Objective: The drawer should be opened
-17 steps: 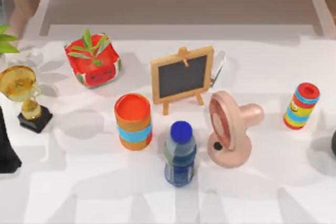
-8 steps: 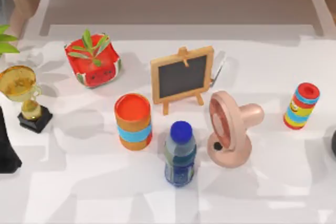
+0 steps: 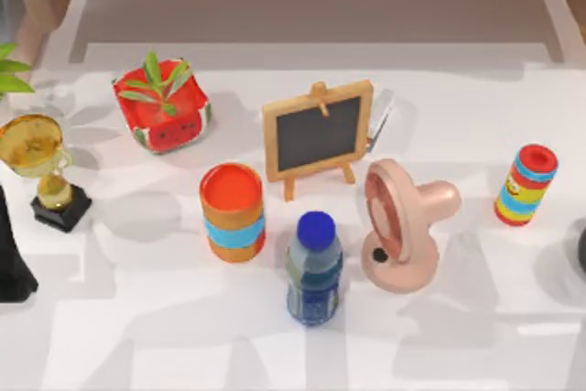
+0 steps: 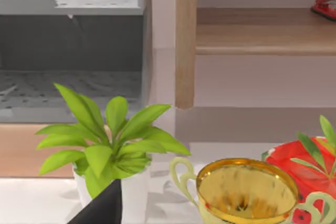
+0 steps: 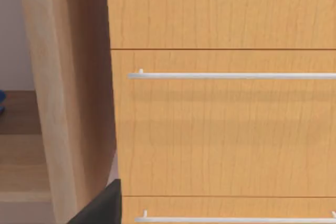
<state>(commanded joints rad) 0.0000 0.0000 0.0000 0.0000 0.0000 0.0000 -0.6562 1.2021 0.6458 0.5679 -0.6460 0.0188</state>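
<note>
A wooden drawer (image 5: 226, 124) front faces the right arm's wrist camera, its slim white bar handle (image 5: 231, 76) running level across the upper part of the panel, with a second handle (image 5: 236, 217) on the panel below it. The drawer sits flush and shut in a light wood cabinet (image 5: 68, 103), with thin dark seams above and beneath the panel. A dark sliver of the right gripper (image 5: 102, 205) shows at the frame's edge; whether its jaws are apart or together cannot be told.

In the top view the right arm is a dark shape at the desk's right edge (image 3: 580, 258), and the left arm (image 3: 11, 254) stands at the left edge beside a gold trophy (image 3: 37, 148). A dark corner of the left gripper (image 4: 105, 208) shows in its own wrist view, in front of a potted plant (image 4: 107, 145); the state of its jaws cannot be told either.

The white desk (image 3: 137, 318) carries a blue-capped bottle (image 3: 314, 267), a pink fan (image 3: 398, 226), a small chalkboard easel (image 3: 319, 135), an orange can (image 3: 233, 211), a striped can (image 3: 526, 183) and a red watermelon planter (image 3: 163, 103).

The chief risk appears to be the thin handle: a closing slightly high or low would likely miss it or slip off. Taking the lower bar would open the wrong drawer, and a pull off the drawer's line could bind it in the cabinet.
</note>
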